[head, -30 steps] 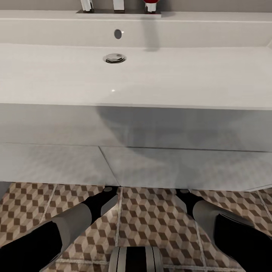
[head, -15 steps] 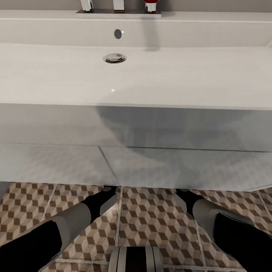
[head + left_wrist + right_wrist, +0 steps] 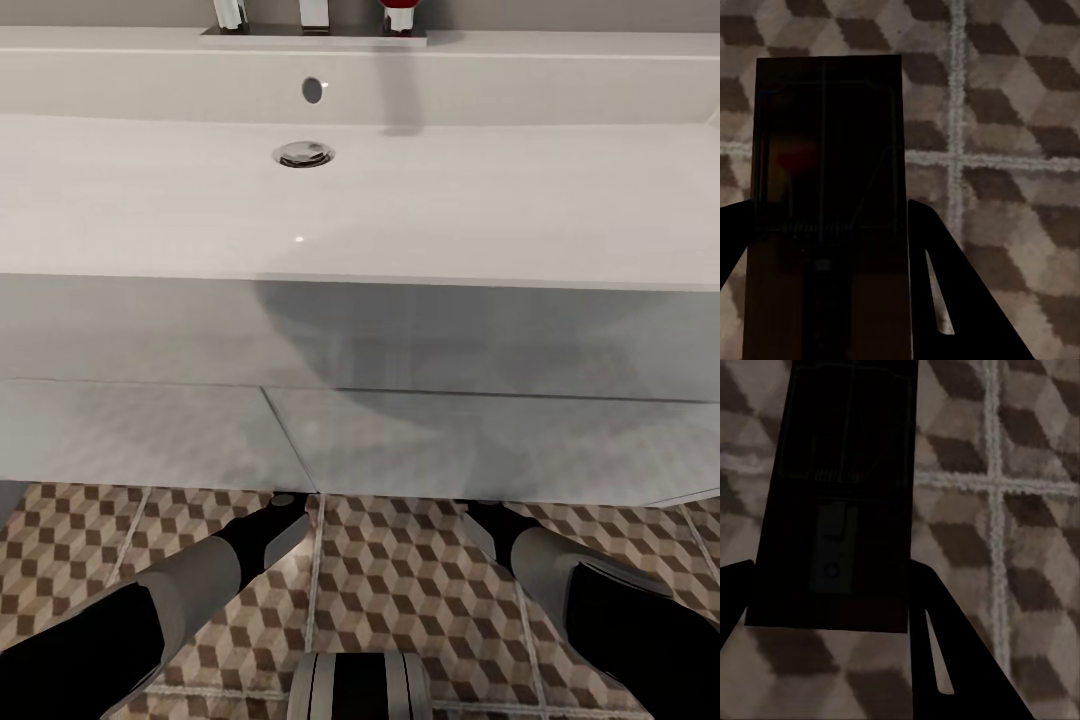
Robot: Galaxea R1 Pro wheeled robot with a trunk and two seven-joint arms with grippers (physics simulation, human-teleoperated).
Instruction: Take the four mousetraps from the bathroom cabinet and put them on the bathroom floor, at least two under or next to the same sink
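Now your left tool (image 3: pixel 832 300) pinches a mousetrap (image 3: pixel 829 187) between its fingers, the slab jutting out over the bathroom floor (image 3: pixel 1005 112). Your right tool (image 3: pixel 832 637) pinches a second mousetrap (image 3: pixel 844 487) the same way. Both forearms reach under the bathroom sink (image 3: pixel 400 200), whose vanity front (image 3: pixel 450 430) hides the tools.

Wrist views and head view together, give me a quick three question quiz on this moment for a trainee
1. True or false: each gripper holds a mousetrap.
2. What lies below both mousetraps? A) sink basin B) patterned floor C) cabinet top
3. What white fixture does the robot face?

Key:
1. True: left mousetrap in the left gripper, right mousetrap in the right gripper.
2. B, the bathroom floor.
3. The bathroom sink.
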